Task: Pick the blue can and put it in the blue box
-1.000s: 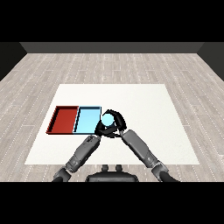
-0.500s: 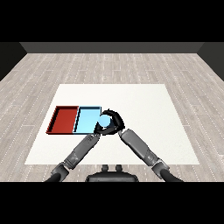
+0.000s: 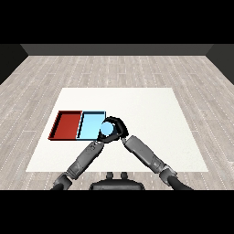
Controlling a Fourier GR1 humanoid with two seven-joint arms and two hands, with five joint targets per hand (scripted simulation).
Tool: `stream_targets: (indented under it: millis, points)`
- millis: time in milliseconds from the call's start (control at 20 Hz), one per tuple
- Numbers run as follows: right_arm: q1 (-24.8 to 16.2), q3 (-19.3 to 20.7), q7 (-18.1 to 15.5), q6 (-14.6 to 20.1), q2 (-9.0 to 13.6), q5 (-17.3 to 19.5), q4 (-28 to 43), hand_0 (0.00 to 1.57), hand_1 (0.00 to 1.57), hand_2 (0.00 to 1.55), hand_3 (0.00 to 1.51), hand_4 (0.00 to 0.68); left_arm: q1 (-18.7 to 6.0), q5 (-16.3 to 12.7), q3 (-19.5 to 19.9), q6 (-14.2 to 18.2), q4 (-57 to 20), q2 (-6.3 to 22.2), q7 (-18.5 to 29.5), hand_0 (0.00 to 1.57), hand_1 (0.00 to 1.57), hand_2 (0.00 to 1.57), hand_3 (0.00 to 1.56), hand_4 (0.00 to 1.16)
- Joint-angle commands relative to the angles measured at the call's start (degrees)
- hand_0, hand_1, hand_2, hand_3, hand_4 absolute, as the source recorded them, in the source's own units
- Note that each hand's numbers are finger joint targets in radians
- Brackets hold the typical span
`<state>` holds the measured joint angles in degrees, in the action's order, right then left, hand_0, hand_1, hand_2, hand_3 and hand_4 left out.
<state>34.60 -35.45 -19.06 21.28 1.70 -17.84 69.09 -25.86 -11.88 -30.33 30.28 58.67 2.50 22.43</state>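
The blue can [image 3: 107, 130] shows its light blue top at the right edge of the light blue tray [image 3: 90, 124]. My right hand [image 3: 117, 126] is curled round the can from the right and holds it above the table. My left hand [image 3: 101, 137] sits just below and left of the can, close against it; its fingers are hidden between the can and the forearm. The red tray [image 3: 67, 124] lies directly left of the blue tray.
Both trays lie on the left half of the white table [image 3: 151, 119]. My two forearms cross the table's front part and meet near the can. Grey wood floor surrounds the table.
My right hand has carried the can a little to the left, toward the blue tray's right edge. The left hand has stayed close beneath it.
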Motion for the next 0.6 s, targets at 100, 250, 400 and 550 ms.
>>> stream_targets:
  millis: [100, 250, 400, 550]
  points:
    - [-0.32, -0.21, -1.97, -0.9, -1.61, -2.96, -1.26, 1.43, 1.43, 1.45, 1.39, 0.593, -3.91, -2.92, -2.23, 1.71, -2.82, -2.38, 1.11, 0.63, 0.63, 0.73, 0.51, 0.66]
    - [-1.91, -3.13, -0.67, 2.38, -1.62, -2.88, 0.39, 1.44, 1.44, 1.45, 1.39, 0.58, 0.79, -6.54, -0.96, -2.37, 2.23, -2.4, -0.02, 1.18, 1.18, 1.19, 1.03, 0.63]
    - [-0.51, 5.37, 2.1, -5.21, -1.26, -4.68, 0.86, 1.32, 1.32, 1.42, 1.38, 0.515, -0.04, -5.94, 2.51, -3.32, -3.05, -2.42, -0.11, 1.43, 1.43, 1.35, 1.05, 0.66]
    - [-4.05, 3.04, 2.66, -4.14, -1.64, -3.86, 4.28, 1.09, 1.09, 1.12, 0.8, 0.0, 0.75, -4.49, 1.47, -3.24, 0.48, -2.44, -3.06, 1.57, 1.57, 1.54, 1.47, 0.76]
